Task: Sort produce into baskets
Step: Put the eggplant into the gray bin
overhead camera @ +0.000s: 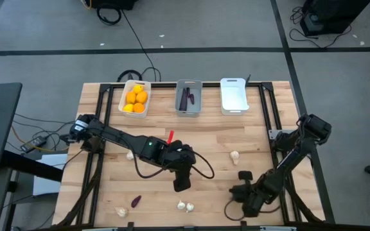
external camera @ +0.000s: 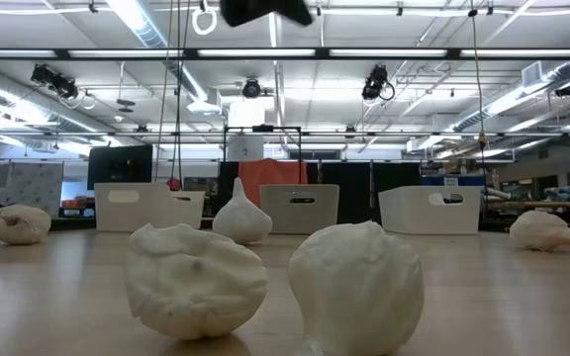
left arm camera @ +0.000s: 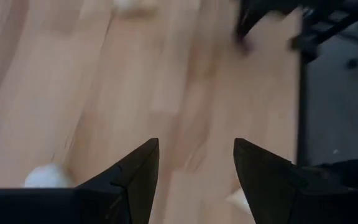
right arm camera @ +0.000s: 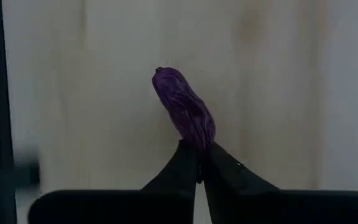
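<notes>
Purple piece pinched by its very end.
My right gripper (right arm camera: 199, 163) clamps only the purple piece's (right arm camera: 184, 109) tip; a swing could shake it loose. Left gripper (left arm camera: 194, 171) gapes empty.

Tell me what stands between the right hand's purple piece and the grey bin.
Nothing tall. One garlic bulb lies on the table close to the line from the right hand and its purple piece to the grey bin; the left hand hovers aside.

Three baskets (overhead camera: 189, 97), six garlic bulbs (overhead camera: 234, 155), loose.
</notes>
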{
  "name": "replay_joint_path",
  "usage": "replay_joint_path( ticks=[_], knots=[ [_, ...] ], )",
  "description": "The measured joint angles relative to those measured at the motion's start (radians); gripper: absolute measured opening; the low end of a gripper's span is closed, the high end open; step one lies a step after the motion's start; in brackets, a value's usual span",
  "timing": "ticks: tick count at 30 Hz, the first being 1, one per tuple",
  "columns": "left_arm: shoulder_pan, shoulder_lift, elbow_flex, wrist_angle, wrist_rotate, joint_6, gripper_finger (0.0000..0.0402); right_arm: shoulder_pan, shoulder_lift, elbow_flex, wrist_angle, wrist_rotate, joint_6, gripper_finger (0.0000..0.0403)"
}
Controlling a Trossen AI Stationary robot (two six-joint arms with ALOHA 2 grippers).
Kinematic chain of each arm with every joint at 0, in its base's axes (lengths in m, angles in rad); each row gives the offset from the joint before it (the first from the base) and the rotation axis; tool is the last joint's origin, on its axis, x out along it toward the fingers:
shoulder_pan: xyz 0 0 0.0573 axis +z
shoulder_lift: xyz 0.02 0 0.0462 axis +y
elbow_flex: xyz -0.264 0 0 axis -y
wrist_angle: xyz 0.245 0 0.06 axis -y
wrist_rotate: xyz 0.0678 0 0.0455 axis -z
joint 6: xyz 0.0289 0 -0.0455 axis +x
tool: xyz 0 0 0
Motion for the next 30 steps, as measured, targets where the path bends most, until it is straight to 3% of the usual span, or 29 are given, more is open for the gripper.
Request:
replay_joint_path(
  ticks=[4,14,24,30],
  knots=[
    [0.000,0.000,0.000,0.119,0.008,0.070,0.0214,-0.067,0.000,0.060,-0.007,0.151,0.086,0.0036],
    [0.007,0.000,0.000,0.199,0.041,0.342,0.0214,-0.217,0.000,0.257,-0.050,0.231,-0.008,0.0024],
    [0.007,0.000,0.000,0.183,0.073,0.335,0.0214,-0.304,-0.002,0.425,-0.237,0.314,-0.141,0.0025],
    [0.019,0.000,0.000,0.066,0.004,0.190,0.0214,-0.329,-0.002,0.486,-0.286,0.296,-0.194,0.0023]
  ],
)
